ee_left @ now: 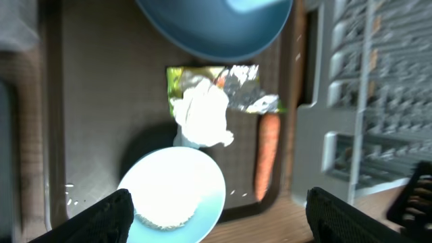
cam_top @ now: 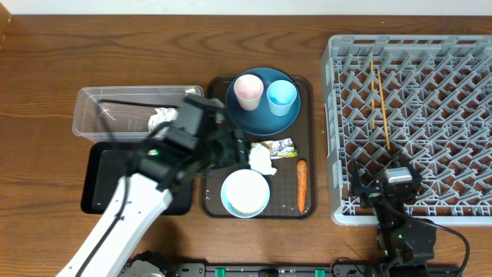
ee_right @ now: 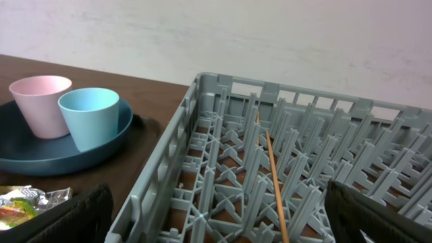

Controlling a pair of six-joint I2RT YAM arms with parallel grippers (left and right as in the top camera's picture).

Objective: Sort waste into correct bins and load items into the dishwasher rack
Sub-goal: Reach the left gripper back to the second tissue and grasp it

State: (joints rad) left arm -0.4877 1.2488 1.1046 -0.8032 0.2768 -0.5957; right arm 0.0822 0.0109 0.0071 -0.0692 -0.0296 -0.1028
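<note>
My left gripper [ee_left: 219,219] hangs open and empty above the brown tray, over the white bowl [ee_left: 196,175] that holds rice [ee_left: 165,212]. Just beyond the bowl lie a crumpled paper wad [ee_left: 202,118] and the green-yellow wrapper [ee_left: 246,88]; the carrot [ee_left: 266,155] lies to the bowl's right. The blue plate [cam_top: 261,115] carries a pale pink-white cup [cam_top: 247,91] and a light blue cup [cam_top: 281,95]. Another paper wad [cam_top: 161,117] sits in the clear tub [cam_top: 100,108]; the black tray [cam_top: 104,177] lies in front of it. My right gripper [ee_right: 223,216] is open at the front edge of the grey rack [cam_top: 415,115].
Two thin chopsticks [cam_top: 380,104] lie across the rack's pegs. The brown serving tray [cam_top: 307,208] sits between the bins and the rack. Loose rice grains [ee_left: 74,196] dot the tray left of the bowl. My left arm crosses over the black tray.
</note>
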